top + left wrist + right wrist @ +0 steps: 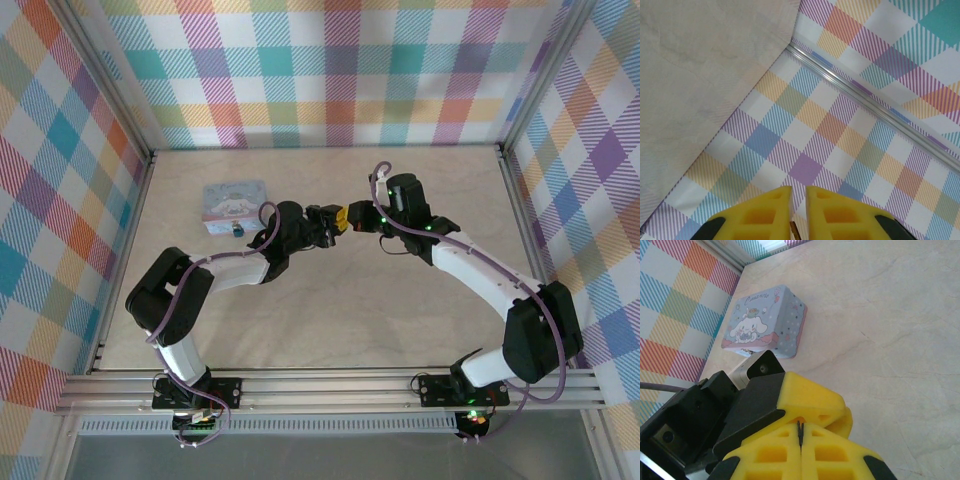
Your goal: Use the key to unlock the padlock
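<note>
A light-blue tin box with a white cartoon character lies flat at the back left of the table, also in the right wrist view (765,322). A small dark bluish bit (237,230) sits at its near edge; I cannot tell what it is. Both grippers meet tip to tip in mid-air right of the box. My right gripper (800,426) is shut on a thin dark piece seen edge-on, the key (800,430). My left gripper (799,189) has its pads almost together, with a thin sliver (795,230) between them. Its fingers (810,397) press against the right fingertips.
Checked walls with aluminium rails (130,110) close in the table on the left, back and right. The pale tabletop (400,320) lies bare in front of the arms. The left wrist faces the wall corner and its rail (875,107).
</note>
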Tool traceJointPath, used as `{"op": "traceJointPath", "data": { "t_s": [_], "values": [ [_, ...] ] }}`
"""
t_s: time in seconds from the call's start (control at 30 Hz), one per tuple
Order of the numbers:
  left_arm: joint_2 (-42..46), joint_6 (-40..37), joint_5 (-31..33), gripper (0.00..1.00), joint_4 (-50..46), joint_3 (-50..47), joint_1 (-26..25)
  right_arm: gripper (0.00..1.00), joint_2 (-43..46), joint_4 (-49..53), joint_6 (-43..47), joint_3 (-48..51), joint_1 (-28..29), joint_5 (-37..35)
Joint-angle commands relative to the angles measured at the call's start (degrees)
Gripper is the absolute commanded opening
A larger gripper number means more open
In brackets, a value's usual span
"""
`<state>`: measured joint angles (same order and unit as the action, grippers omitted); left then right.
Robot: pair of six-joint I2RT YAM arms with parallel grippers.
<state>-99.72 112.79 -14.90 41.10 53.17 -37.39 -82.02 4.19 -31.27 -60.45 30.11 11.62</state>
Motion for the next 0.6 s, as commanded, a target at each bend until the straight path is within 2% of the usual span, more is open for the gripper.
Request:
{"op": "traceJointPath", "data": {
  "t_s": [0.0,0.2,0.57],
  "values": [
    [-0.3,3.2,0.2,0.14,2.9,0.2,-0.7,0.01,1.9,0.0,0.1,0.5,0.4,-0.2],
    [-0.6,3.2,0.1,0.08,3.0,0.1,-0.7,0.01,2.6,0.5,0.2,0.5,0.5,-1.2],
    [-0.9,3.2,0.1,0.14,2.9,0.0,-0.6,0.01,3.4,0.6,0.3,0.6,0.4,-1.9]
  ]
}}
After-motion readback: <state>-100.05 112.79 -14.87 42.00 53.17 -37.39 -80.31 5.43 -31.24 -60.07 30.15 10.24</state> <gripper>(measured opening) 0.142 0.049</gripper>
